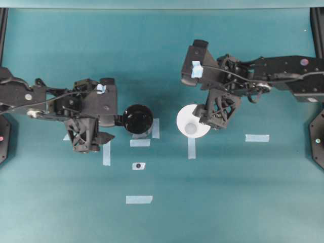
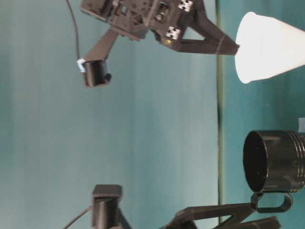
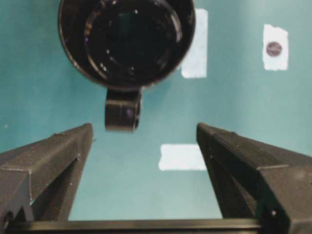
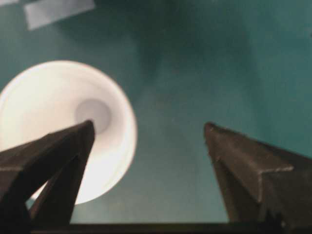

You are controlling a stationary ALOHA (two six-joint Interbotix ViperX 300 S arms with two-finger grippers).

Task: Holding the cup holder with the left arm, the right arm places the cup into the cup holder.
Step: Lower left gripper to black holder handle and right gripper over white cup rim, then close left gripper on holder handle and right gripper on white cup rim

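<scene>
The glossy black round cup holder (image 1: pixel 137 119) stands near the middle of the teal tabletop (image 1: pixel 61 202), empty, its small tab toward the left gripper (image 1: pixel 104 132), whose jaws are spread wide and hold nothing. The white conical paper cup (image 1: pixel 192 121) stands well apart on the right, also empty. The right gripper (image 4: pixel 148 129) is likewise parted, one finger over the rim. The cup looks light and crushable, best pinched gently at the rim; the holder looks stiff and slick, so the tab seems the surest hold.
</scene>
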